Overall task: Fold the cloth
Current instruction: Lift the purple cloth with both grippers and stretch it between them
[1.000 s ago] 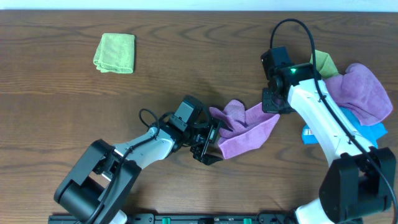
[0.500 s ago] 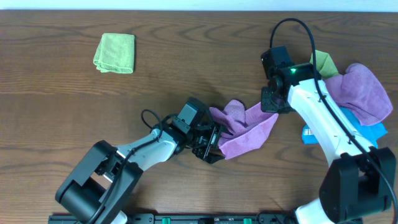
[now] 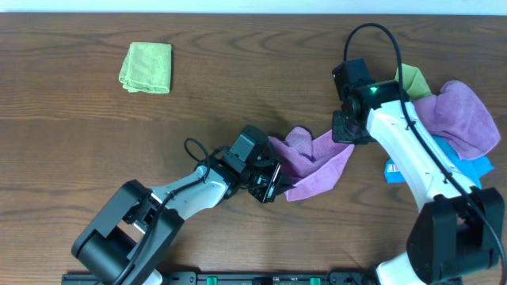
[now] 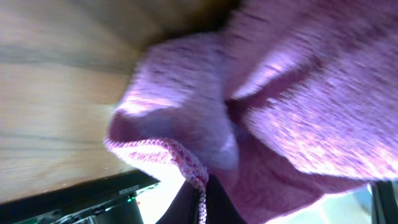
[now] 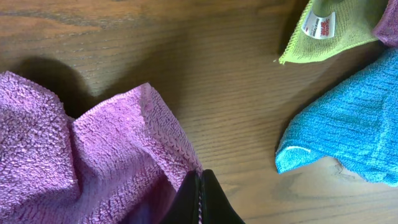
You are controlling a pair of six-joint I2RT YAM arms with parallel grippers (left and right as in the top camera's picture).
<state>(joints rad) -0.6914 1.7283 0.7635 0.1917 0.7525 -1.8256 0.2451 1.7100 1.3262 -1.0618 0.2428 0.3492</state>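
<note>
- Starting with the left hand (image 3: 277,182): how did it stand?
- Clamped tight. Its wrist view showed the cloth (image 4: 280,106) filling the right part of the frame, with the stitched edge running straight down into the pinched fingertips (image 4: 183,208). It had hold of the cloth at that end.
- And the right hand (image 3: 343,134)?
- Closed as well. Its fingertips (image 5: 189,208) were pressed together on the other end of the cloth, where a hemmed corner came down to them.
- So where did the cloth lie?
- Between the two hands, bunched and creased on the table (image 3: 238,103). From overhead, a rumpled hump sat right at the left hand, and a flatter flap stretched from there toward the right hand.
- Anything else close by?
- Just ahead of the right hand lay the corner of a green cloth (image 5: 336,40) with a white tag (image 5: 318,25), and a blue cloth (image 5: 348,130) beside it. Both lay apart from the held one. Behind the right arm a purple towel (image 3: 463,115) was heaped over those two. Far off from the left hand, a green square (image 3: 146,67) lay folded and alone.
</note>
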